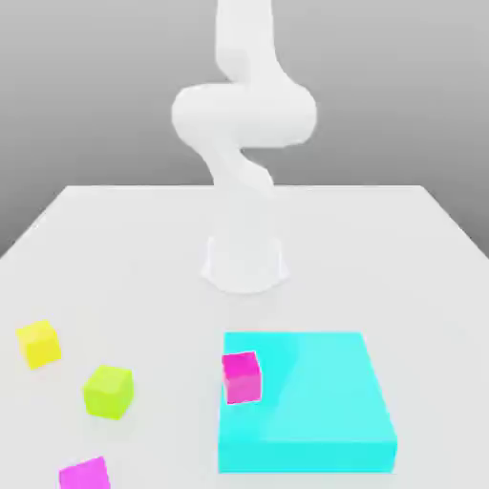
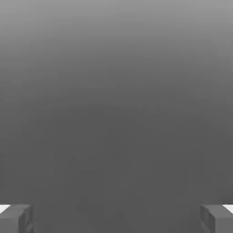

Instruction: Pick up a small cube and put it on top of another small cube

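A grey backdrop sits behind the white bench [image 1: 124, 258]. The arm [image 1: 244, 124] rises from the bench's middle. The claw [image 2: 116, 218] is spread wide, holding nothing, apparently aimed away from the bench. The yellow cube [image 1: 38, 343] lies near the exterior view's left edge, well apart from the arm.

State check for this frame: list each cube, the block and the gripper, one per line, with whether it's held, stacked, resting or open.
yellow cube: resting on the table, alone, not held.
lime-green cube: resting on the table, nothing stacked on it.
magenta cube by the block: at the cyan block's edge toward the exterior view's left, not held.
second magenta cube: on the table, cut by the frame edge.
cyan block: lying flat on the table.
gripper: open, holding nothing.
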Robot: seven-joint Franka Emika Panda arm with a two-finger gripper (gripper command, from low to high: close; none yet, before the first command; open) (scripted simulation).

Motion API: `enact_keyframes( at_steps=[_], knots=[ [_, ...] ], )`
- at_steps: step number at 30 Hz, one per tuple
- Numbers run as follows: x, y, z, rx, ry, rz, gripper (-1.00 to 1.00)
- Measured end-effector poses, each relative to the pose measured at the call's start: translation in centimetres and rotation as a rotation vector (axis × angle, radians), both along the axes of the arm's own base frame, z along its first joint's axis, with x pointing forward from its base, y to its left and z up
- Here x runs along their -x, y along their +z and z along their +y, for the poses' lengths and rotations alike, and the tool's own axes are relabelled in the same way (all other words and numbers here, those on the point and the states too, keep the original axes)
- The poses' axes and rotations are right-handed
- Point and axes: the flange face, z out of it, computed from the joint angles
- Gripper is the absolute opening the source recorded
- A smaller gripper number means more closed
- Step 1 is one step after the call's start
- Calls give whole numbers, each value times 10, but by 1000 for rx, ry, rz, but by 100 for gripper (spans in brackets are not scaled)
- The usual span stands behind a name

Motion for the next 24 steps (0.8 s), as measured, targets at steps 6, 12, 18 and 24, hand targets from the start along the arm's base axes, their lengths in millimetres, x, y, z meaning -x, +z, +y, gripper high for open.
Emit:
enact_keyframes(
  at_steps=[6, 12, 18, 24],
  knots=[
    [-42, -124, -102, -63, -195, 186, 0],
    [-24, -253, -197, -142, -394, 358, 0],
    [52, -377, -276, -243, -617, 524, 0],
    [126, -478, -300, -322, -758, 656, 0]
  ],
)
